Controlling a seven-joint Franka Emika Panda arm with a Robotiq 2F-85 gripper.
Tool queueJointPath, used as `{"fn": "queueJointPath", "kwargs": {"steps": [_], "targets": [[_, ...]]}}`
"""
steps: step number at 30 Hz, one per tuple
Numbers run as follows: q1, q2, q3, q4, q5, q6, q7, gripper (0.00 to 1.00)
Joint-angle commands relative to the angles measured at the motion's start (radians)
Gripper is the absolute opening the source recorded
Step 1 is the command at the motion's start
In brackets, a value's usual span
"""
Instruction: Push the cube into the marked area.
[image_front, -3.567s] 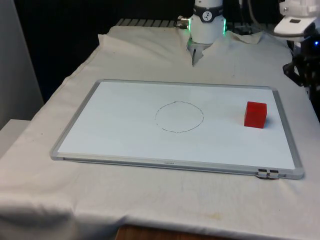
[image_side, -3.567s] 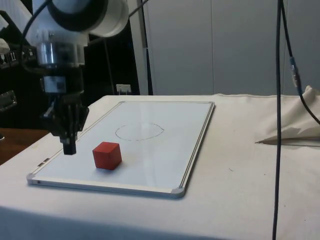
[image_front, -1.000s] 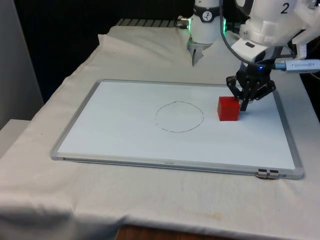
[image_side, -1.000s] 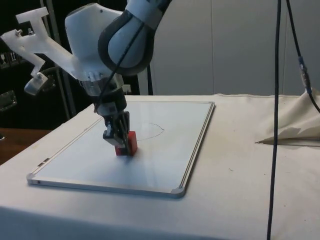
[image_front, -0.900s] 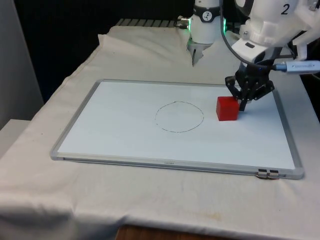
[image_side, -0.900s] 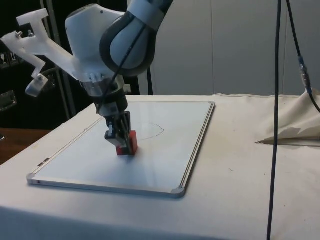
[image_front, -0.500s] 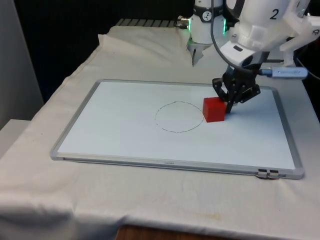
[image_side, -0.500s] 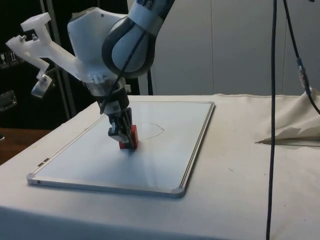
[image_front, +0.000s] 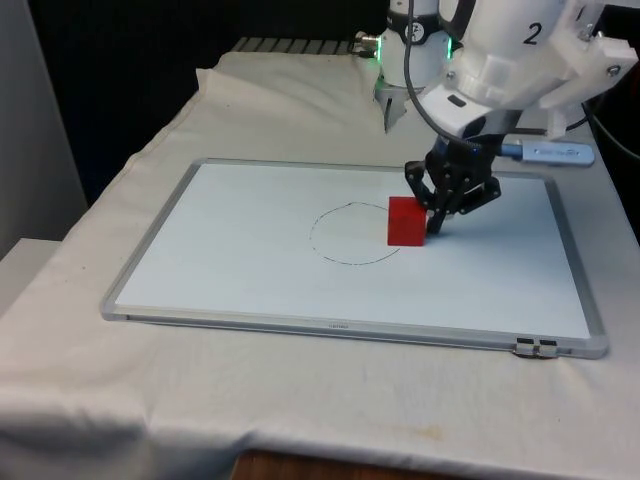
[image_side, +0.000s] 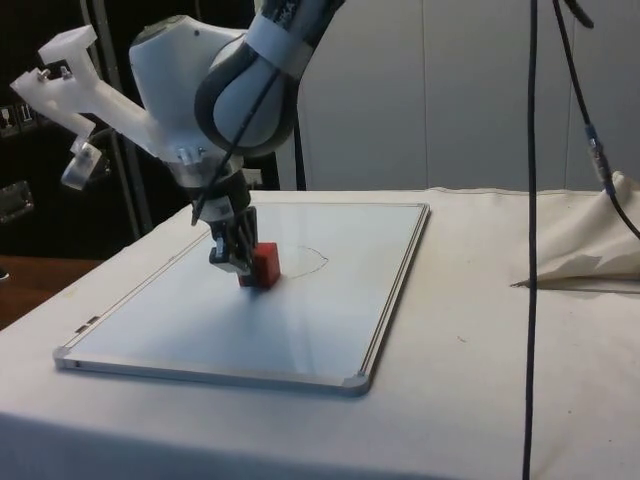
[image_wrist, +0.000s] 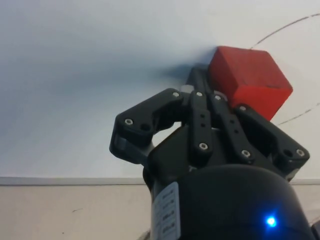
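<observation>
A red cube (image_front: 406, 221) stands on a whiteboard (image_front: 250, 260), straddling the edge of a thin drawn circle (image_front: 345, 240) on the front view's right side. My black gripper (image_front: 434, 221) is shut, its tips down at the board and pressed against the cube's side away from the circle. In the side view the cube (image_side: 263, 265) sits just past the gripper (image_side: 240, 272), at the near end of the circle (image_side: 300, 258). The wrist view has the shut gripper (image_wrist: 199, 80) touching the cube (image_wrist: 248, 80), with the circle line (image_wrist: 285, 26) running beside it.
The whiteboard has a grey frame (image_front: 350, 330) and lies flat on the white cloth (image_front: 200, 400). A black cable (image_side: 532, 200) hangs down at the side view's right, beside a fold of cloth (image_side: 590, 255).
The gripper has kept sliding toward the front view's left, pushing the cube from the board's right part up to and over the circle's edge.
</observation>
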Motion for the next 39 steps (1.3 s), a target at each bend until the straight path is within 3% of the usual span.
{"fn": "queueJointPath", "kwargs": {"steps": [1,6,7,8,14,17,21,39], "targets": [[0.005,0.003,-0.011,0.003,-0.017,-0.007,0.012,0.0],[0.005,0.003,-0.025,0.002,-0.052,-0.017,0.035,0.0],[0.0,0.0,-0.019,0.0,-0.051,-0.016,0.034,0.0],[0.005,0.003,-0.029,0.002,-0.067,-0.022,0.045,0.0],[0.005,0.004,-0.045,0.004,-0.121,-0.038,0.081,0.0],[0.0,0.0,-0.042,0.0,-0.129,-0.037,0.087,0.0],[0.005,0.002,-0.048,0.01,-0.161,-0.053,0.124,0.0],[-0.002,-0.062,-0.014,-0.031,-0.109,-0.036,0.167,0.0]]}}
